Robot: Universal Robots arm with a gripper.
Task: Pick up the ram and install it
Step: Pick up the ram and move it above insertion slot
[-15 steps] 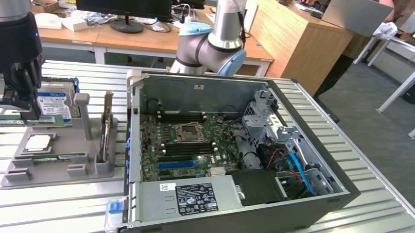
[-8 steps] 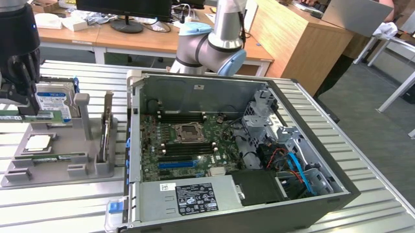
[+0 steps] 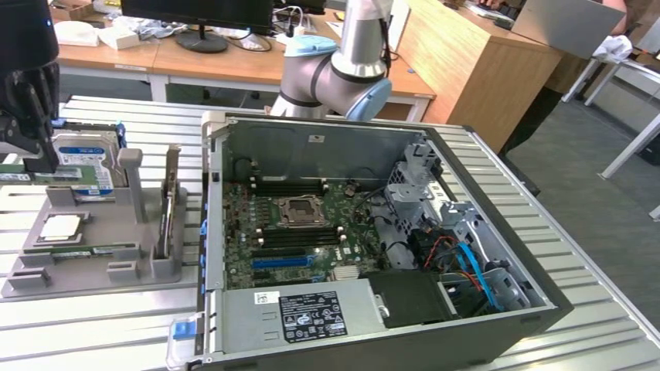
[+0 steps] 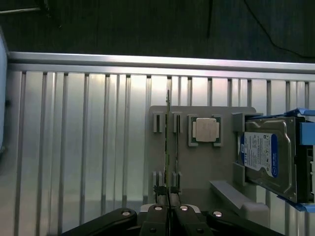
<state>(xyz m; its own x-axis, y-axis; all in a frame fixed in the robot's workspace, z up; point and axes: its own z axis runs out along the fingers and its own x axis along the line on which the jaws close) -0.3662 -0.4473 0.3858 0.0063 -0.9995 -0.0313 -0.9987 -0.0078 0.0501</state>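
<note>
Holding the ram (image 3: 73,184) (image 4: 168,147) edge-on between fingers closed onto it, the end effector (image 3: 39,164) (image 4: 169,219) hangs at the exterior view's left, just above the grey fixture (image 3: 98,268) (image 4: 197,167) carrying a hard drive (image 3: 88,154) (image 4: 266,152). Rightward, the open computer case (image 3: 309,151) lies on the surface (image 3: 103,328).

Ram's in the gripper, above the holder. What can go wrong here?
The ram is held edge-on and thin above the gray holder; a slightly offset tool may clip the holder instead of clearing it.
The CPU sits in the holder and might get knocked.
Cables crowd the computer case, so insertion might snag.
</note>
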